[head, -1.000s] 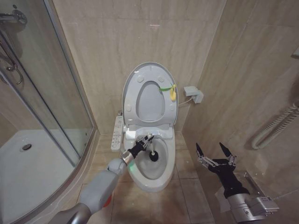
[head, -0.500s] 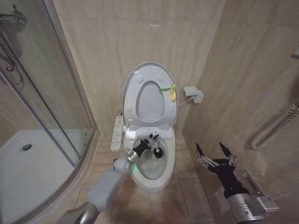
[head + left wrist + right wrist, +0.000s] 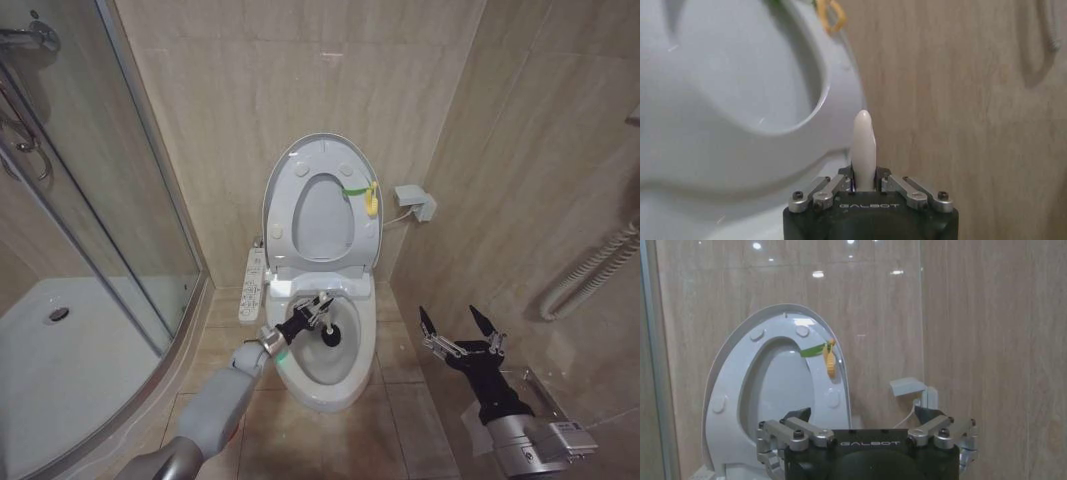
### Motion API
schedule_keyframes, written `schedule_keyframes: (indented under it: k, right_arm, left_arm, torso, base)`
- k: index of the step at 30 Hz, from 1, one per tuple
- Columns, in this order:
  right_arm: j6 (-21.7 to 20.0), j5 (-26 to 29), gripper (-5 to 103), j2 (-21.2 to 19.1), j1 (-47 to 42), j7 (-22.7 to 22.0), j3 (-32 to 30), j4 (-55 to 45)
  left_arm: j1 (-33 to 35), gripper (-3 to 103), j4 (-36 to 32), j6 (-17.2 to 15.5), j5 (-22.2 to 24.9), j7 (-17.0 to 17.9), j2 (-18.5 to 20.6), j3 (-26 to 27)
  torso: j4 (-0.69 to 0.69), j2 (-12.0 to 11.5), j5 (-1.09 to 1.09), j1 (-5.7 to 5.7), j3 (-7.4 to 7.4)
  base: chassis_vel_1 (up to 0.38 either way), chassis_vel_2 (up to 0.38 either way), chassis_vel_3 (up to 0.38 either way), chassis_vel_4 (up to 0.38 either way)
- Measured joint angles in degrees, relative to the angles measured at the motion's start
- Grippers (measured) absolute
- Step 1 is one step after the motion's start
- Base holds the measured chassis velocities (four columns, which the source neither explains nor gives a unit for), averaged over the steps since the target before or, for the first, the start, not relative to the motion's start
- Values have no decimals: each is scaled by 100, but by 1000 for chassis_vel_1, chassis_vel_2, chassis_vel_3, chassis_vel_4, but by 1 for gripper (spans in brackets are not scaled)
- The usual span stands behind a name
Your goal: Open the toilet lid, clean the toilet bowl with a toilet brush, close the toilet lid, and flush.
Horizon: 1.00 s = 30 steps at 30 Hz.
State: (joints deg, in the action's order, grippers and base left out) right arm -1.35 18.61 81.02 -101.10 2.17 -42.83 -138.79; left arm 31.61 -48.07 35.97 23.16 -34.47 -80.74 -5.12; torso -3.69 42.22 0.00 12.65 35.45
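Brush (image 3: 325, 326) work in progress — the left gripper (image 3: 313, 309), at the centre of the head view, is clamped on the white handle, whose dark head sits down inside the bowl (image 3: 322, 375). The handle slants from gripper to water, so scrubbing runs along that line. The lid (image 3: 322, 203) stands upright behind. The right gripper (image 3: 462, 326), spread wide, idles at lower right. Bristle contact is hard to make out.

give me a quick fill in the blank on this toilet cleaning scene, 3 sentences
1. The toilet lid stands ____ against the wall.
2. The left gripper is shut on the ____.
3. The brush's dark head sits inside the toilet bowl, while the right gripper hangs ____ beside the toilet.

Missing words: open; toilet brush; open
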Motion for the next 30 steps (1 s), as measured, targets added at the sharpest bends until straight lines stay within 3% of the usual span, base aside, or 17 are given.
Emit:
schedule_keyframes:
  k: [7, 9, 13, 14, 15, 16, 26, 30]
  right_arm:
    - [0, 0, 100, 0, 0, 0, 0, 0]
    - [0, 0, 100, 0, 0, 0, 0, 0]
    - [0, 0, 100, 0, 0, 0, 0, 0]
    - [0, 0, 100, 0, -1, 0, 0, 1]
    - [0, 0, 100, -1, 1, 0, 0, 0]
    - [0, 0, 100, 0, 0, 0, 0, 0]
    - [0, 0, 100, 0, 0, 0, 0, 0]
    - [0, 0, 100, 0, 0, 0, 0, 0]
  left_arm:
    - [62, 20, -3, 10, -73, 25, -151, -102]
    - [128, 20, 239, 99, -158, -76, -135, -26]
    - [183, 20, 528, 173, -312, -204, -7, 113]
    - [188, 20, 604, 214, -386, -238, 27, 145]
    - [171, 20, 631, 254, -443, -262, 42, 176]
    - [141, 20, 618, 275, -465, -269, 66, 208]
    - [76, 20, -13, 163, -102, -48, -15, 2]
    - [149, 20, 123, 192, -151, -93, -80, 41]
  torso:
    - [0, 0, -1, 0, 0]
    - [5, 0, -1, 0, -1]
    - [1, 1, 0, -2, -2]
    - [11, -1, 1, 0, 1]
    - [9, -1, -1, 1, 1]
    - [0, 0, -1, -1, -1]
    - [0, -1, 0, 0, 0]
    - [2, 0, -1, 0, -1]
  base:
    - [0, 0, 0, 0]
    - [0, 0, 0, 0]
    - [0, 0, 0, 0]
    - [0, 0, 0, 0]
    - [0, 0, 0, 0]
    - [0, 0, 0, 0]
    - [0, 0, 0, 0]
    - [0, 0, 0, 0]
